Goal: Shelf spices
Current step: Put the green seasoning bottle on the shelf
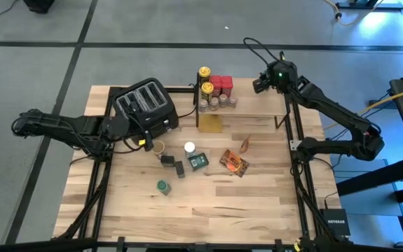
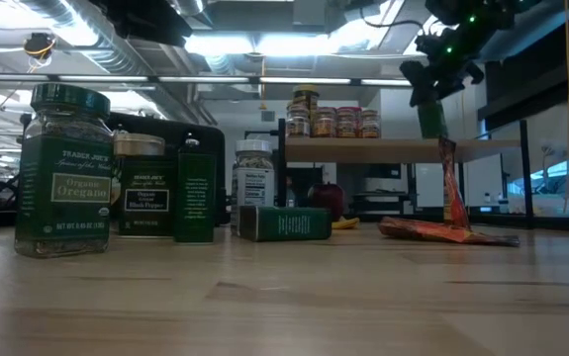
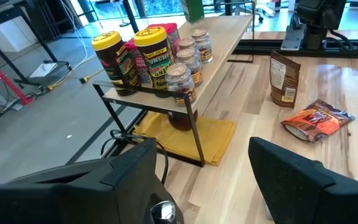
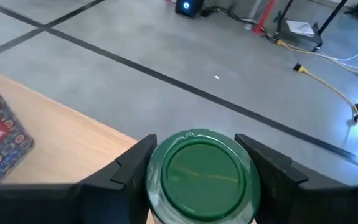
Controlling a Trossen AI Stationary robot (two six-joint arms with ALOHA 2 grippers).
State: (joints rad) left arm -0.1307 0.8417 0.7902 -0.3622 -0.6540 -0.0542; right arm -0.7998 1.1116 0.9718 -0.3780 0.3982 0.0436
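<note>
A green-lid jar (image 4: pixel 197 176) is being held by the right gripper (image 4: pixel 197 171), with one finger pressed on each side of the lid, so the jaws are closed only as far as the jar lets them. The jar is being held over the far right part of the shelf (image 1: pixel 257 105), above the plank and apart from the jars already there. Those jars, with yellow lids (image 1: pixel 205 72) and red lids (image 1: pixel 221 82), are bunched at the left end of the shelf. To do this step well, the jar should be kept straight up and brought down slowly until its bottom is sitting flat on the plank. It should be set well in from the back edge, because only floor is seen past that edge. The fingers should be opened only when the jar is resting. The left gripper (image 3: pixel 200 180) is being held partly open with nothing in it, by the toaster (image 1: pixel 147 103), left of the shelf. More spices are waiting on the table in front of the shelf, like the foil packet (image 1: pixel 234 162).
</note>
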